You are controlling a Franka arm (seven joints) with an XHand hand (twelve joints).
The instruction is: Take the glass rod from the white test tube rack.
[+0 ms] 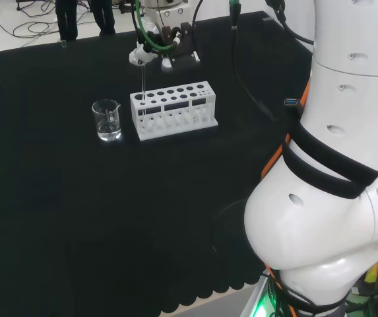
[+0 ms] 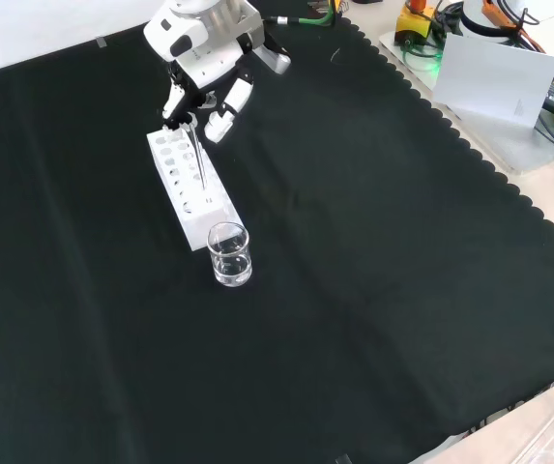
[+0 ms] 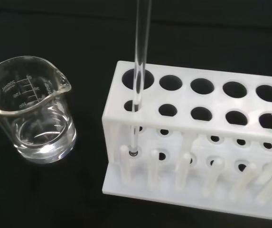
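Observation:
The white test tube rack stands on the black cloth, with several empty holes in its top. A clear glass rod stands upright in the end hole nearest the beaker. In the wrist view the rod passes down through that corner hole of the rack, and its lower tip sits near the base. The hand hovers right above the rack with its fingers still apart around the rod's top end. In the front view the hand is over the rack's far end, with the rod standing below its fingertips.
A small glass beaker with a little clear liquid stands just left of the rack in the head view, and close to the rack's near end in the front view. Black cloth spreads around both. The arm's white links fill the head view's right.

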